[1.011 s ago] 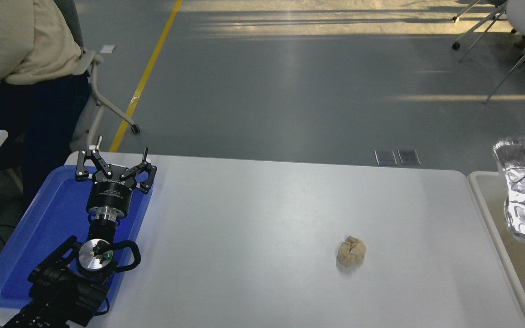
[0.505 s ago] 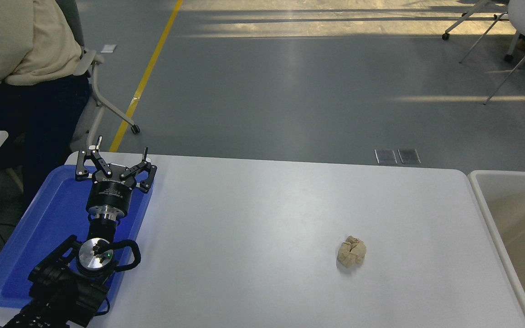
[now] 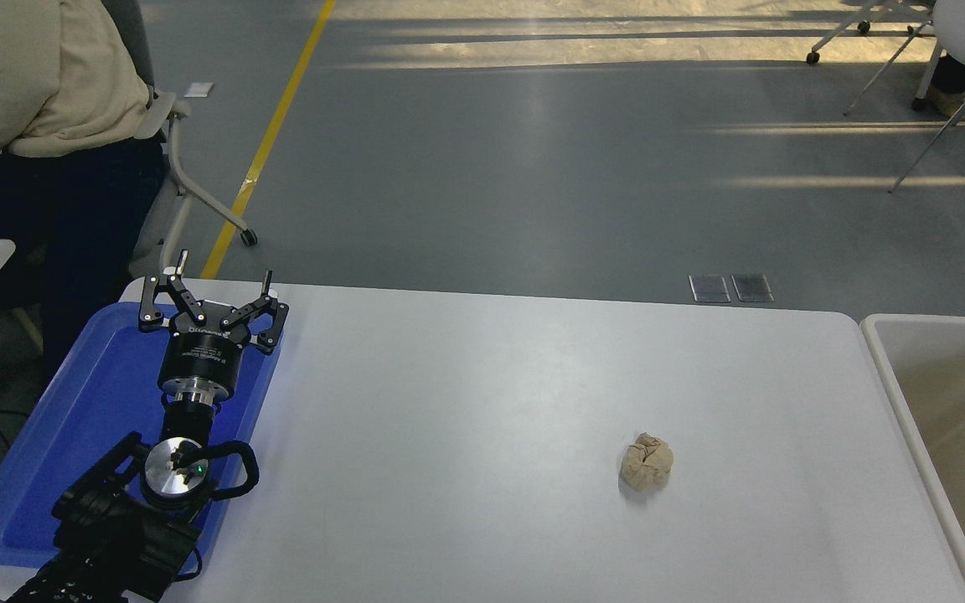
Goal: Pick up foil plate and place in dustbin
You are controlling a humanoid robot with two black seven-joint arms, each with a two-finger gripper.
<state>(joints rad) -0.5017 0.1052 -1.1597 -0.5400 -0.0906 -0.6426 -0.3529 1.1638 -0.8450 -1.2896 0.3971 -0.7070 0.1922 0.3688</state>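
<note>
The foil plate is out of view. The dustbin (image 3: 952, 402), off-white with smooth inner walls, stands at the table's right edge; only its left part shows and what shows of its inside is bare. My left gripper (image 3: 223, 280) is parked at the lower left over the blue tray (image 3: 72, 435), fingers spread open and empty. My right arm and gripper are out of view.
A small crumpled tan paper ball (image 3: 647, 461) lies on the white table (image 3: 491, 402), right of centre. A person (image 3: 38, 109) sits on a chair at the far left, beyond the table. Chairs stand on the floor at the top right.
One second ago the foil plate hung over the dustbin at the right edge. Half a second ago it was gone from view and stays unseen. The left arm has not moved.
</note>
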